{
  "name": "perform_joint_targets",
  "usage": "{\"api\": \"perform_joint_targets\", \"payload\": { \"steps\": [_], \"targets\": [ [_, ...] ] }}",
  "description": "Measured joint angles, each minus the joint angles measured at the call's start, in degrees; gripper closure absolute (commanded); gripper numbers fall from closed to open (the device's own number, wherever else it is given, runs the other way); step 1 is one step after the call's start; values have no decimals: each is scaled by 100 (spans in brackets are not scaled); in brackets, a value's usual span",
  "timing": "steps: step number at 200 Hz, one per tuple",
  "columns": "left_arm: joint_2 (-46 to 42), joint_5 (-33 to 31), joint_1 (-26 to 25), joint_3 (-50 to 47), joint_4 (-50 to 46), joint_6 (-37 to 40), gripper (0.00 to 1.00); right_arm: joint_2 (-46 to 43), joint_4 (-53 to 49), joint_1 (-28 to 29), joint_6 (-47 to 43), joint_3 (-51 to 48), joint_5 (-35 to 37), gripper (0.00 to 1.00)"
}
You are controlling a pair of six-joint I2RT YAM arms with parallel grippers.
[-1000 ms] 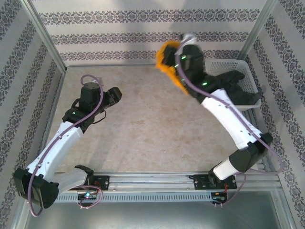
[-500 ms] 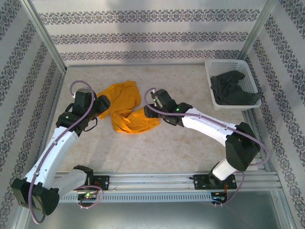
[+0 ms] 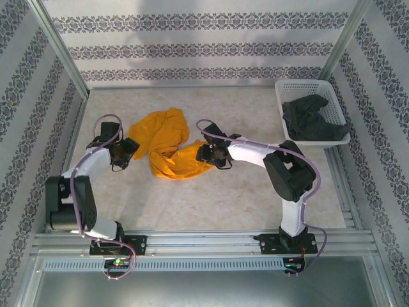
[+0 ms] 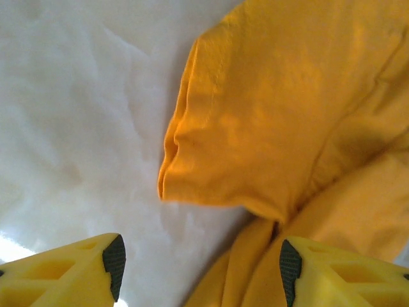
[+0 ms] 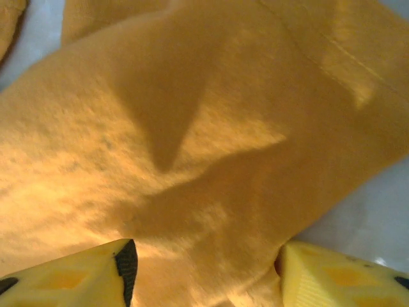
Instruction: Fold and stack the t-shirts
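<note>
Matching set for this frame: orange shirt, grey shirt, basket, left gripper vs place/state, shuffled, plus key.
1. orange shirt
2. grey shirt
3. basket
4. left gripper

A. inside the basket
B. open, at the orange shirt's left edge
C. crumpled in the middle of the table
D. far right corner of the table

Pairs: 1-C, 2-A, 3-D, 4-B
</note>
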Motion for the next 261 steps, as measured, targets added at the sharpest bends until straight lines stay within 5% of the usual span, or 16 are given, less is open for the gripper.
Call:
{"api": "perform_joint_targets", "payload": {
  "steps": [36, 43, 60, 104, 178, 218, 240, 261],
  "targets": [
    [1325, 361, 26, 601, 520, -13, 44, 208, -313, -66, 365, 341, -20, 82],
    [1473, 426, 28, 745, 608, -15, 54, 208, -407, -92, 409, 339, -15, 88],
    [1808, 511, 26, 1025, 881, -44, 100, 168, -520, -195, 398, 245, 28, 100],
    [1825, 391, 26, 874, 1176, -90, 100, -461, -992, -706, 245, -52, 291, 100],
    [-1515, -442, 9, -1711, 656, -1167, 100, -1755, -1685, -1611, 140, -619, 935, 100],
    [-2286, -374, -179, -2391, 232, -1766, 100, -1672, -1884, -2140, 262, -1095, 763, 57],
    [-2734, -378, -179, -2308, -44, -1875, 64, -1816, -1908, -1958, 122, -1084, 940, 50],
    [-3062, -525, -323, -1864, -643, -1853, 55, -2070, -1902, -1587, -79, -992, 1082, 47]
  ]
}}
